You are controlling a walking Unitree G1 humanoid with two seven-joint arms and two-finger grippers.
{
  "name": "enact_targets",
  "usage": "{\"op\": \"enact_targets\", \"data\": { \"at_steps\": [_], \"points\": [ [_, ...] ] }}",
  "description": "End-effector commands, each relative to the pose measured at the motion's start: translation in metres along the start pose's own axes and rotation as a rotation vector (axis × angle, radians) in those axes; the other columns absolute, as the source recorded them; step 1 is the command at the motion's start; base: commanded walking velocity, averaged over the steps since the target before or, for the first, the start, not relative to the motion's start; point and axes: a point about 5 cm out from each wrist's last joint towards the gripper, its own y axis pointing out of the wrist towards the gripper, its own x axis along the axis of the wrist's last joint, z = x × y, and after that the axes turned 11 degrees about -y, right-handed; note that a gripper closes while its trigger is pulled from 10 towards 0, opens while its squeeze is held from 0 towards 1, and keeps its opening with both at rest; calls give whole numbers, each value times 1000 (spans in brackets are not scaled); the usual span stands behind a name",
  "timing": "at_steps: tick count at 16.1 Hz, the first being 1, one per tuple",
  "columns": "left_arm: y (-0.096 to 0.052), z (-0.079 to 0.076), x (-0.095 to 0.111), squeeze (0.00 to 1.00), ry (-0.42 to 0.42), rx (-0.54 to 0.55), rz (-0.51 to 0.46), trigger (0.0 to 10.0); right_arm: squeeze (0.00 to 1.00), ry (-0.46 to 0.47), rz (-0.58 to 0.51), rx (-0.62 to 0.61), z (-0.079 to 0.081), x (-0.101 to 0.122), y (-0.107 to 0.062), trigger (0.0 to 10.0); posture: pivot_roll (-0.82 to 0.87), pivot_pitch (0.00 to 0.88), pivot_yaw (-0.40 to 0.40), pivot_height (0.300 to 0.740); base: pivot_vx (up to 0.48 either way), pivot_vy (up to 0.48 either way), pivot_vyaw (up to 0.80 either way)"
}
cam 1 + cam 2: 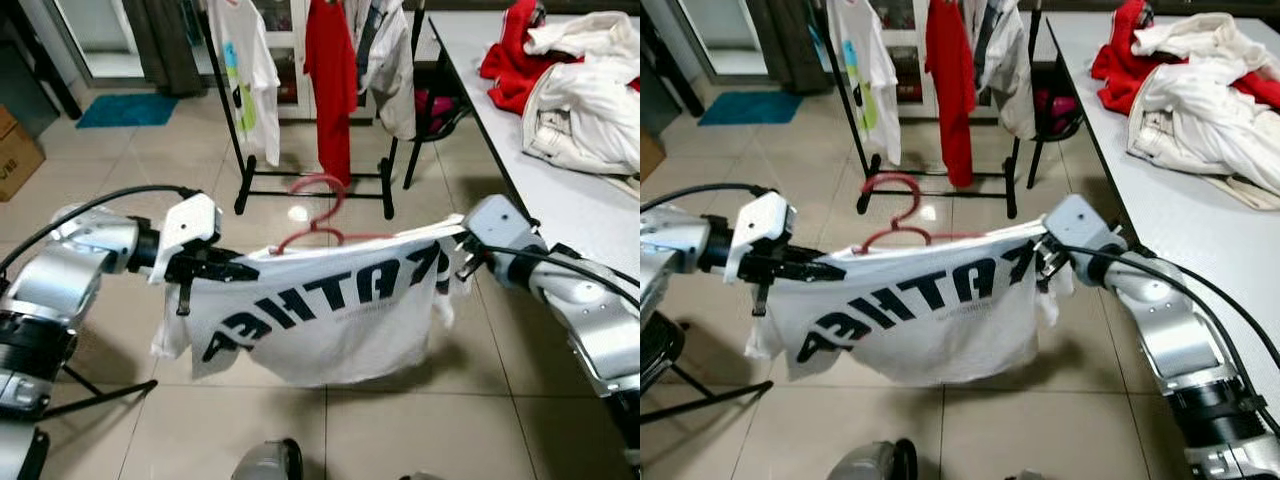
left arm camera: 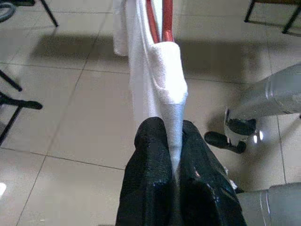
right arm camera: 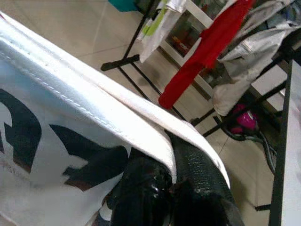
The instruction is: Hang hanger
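A white T-shirt [image 1: 320,310] with black letters hangs on a red hanger [image 1: 315,215] held stretched between both arms over the tiled floor. The hanger's hook [image 1: 322,188] rises above the collar. My left gripper [image 1: 225,268] is shut on the shirt's left shoulder, with the cloth pinched between its black fingers [image 2: 150,160] and the red hanger [image 2: 162,21] just beyond. On the other shoulder my right gripper [image 1: 462,260] is shut on the shirt's edge [image 3: 117,117]. The black clothes rack [image 1: 315,180] stands ahead, carrying a white shirt, a red garment [image 1: 330,80] and a grey one.
A white table [image 1: 560,190] runs along the right, piled with red and white clothes [image 1: 580,90]. A cardboard box [image 1: 15,150] sits at the far left, and a blue mat [image 1: 125,110] lies beyond it. Black stand legs [image 1: 95,395] cross the floor at lower left.
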Motion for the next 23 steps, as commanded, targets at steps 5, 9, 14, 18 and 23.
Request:
{"op": "enact_targets", "data": {
  "at_steps": [5, 9, 14, 18, 23],
  "points": [
    [10, 9, 2, 0, 42, 17, 52, 0, 0, -95, -30, 17, -4, 19, -1, 0, 92, 48, 88, 740, 0, 0, 0],
    [20, 21, 10, 0, 58, 128, 17, 0, 0, -105, -40, 51, 4, 28, -2, 0, 92, 48, 87, 740, 0, 0, 0],
    [43, 11, 18, 0, 60, 25, -73, 0, 0, -91, -68, 80, 20, 42, 1, 10000, 84, 54, 84, 740, 0, 0, 0],
    [51, 16, 15, 0, 64, 66, -32, 0, 988, -83, -117, 75, 19, 59, 2, 10000, 78, 50, 83, 740, 0, 0, 0],
    [45, 26, 11, 0, 56, 166, 0, 0, 1000, -96, -94, 95, 18, 59, -4, 10000, 73, 40, 85, 740, 0, 0, 0]
  ]
}}
